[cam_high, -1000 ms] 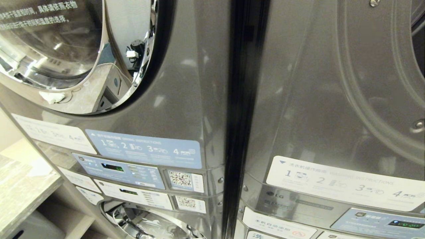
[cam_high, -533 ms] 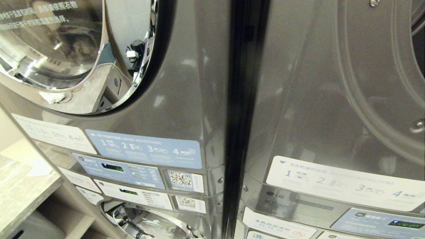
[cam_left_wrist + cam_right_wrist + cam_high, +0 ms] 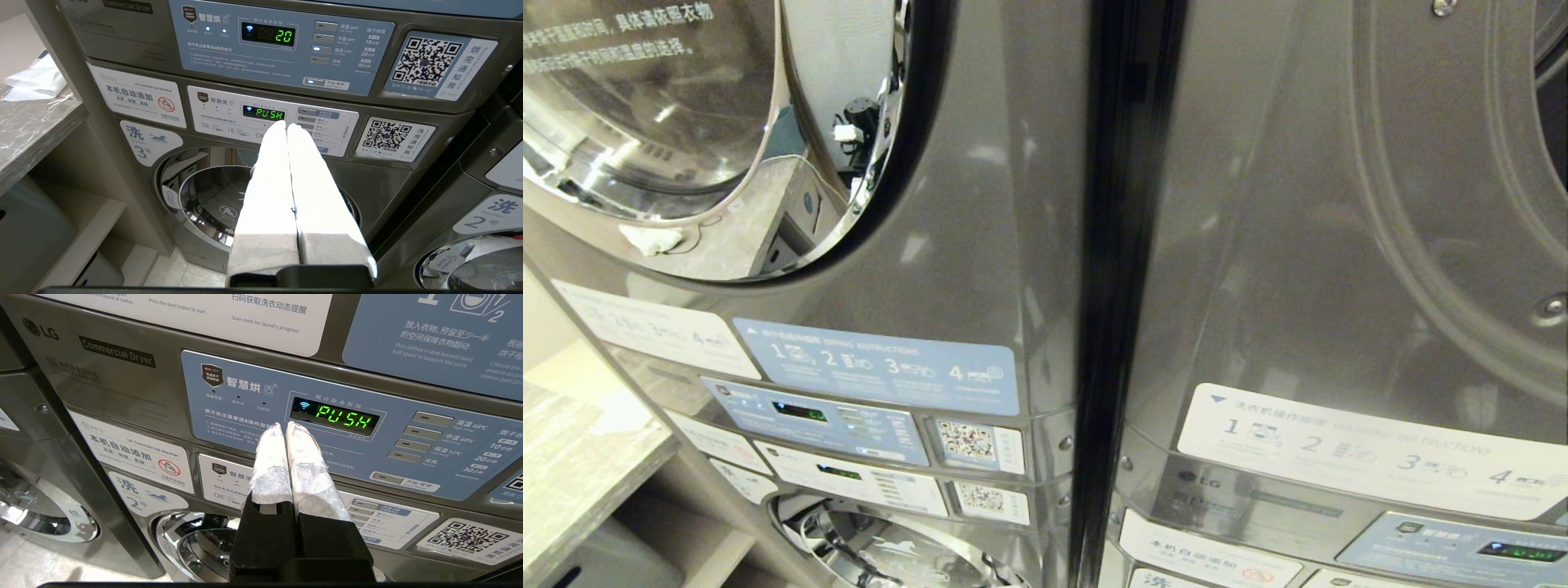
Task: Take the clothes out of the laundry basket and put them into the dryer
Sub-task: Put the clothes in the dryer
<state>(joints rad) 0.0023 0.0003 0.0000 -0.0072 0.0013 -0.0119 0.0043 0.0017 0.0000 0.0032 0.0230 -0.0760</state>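
- Dryers and washers stand stacked in two grey columns before us; the head view shows neither arm, only the gap between the columns.
- Our left claw [image 3: 286,127] has its white-wrapped fingers pressed together, holding nothing, in front of the left column's panels.
- Above it, the Commercial Dryer panel [image 3: 282,45] reads "20" in green; its buttons list 68°C, 60°C and 52°C.
- Just past the fingertips, the washer display [image 3: 263,113] reads "PUSH". A label marks this unit "Washer 3" [image 3: 150,142], and its round door [image 3: 212,200] is below.
- Our right claw [image 3: 284,426] is likewise closed and empty, before the right column's LG Commercial Dryer panel [image 3: 327,428], whose display shows "PUSH".
- English text above reads "Scan code for laundry progress" and "Put clothes in".
- White paper [image 3: 34,79] lies on the marble bench [image 3: 28,130] at the left.
- Clothes and laundry basket appear in none of our views.
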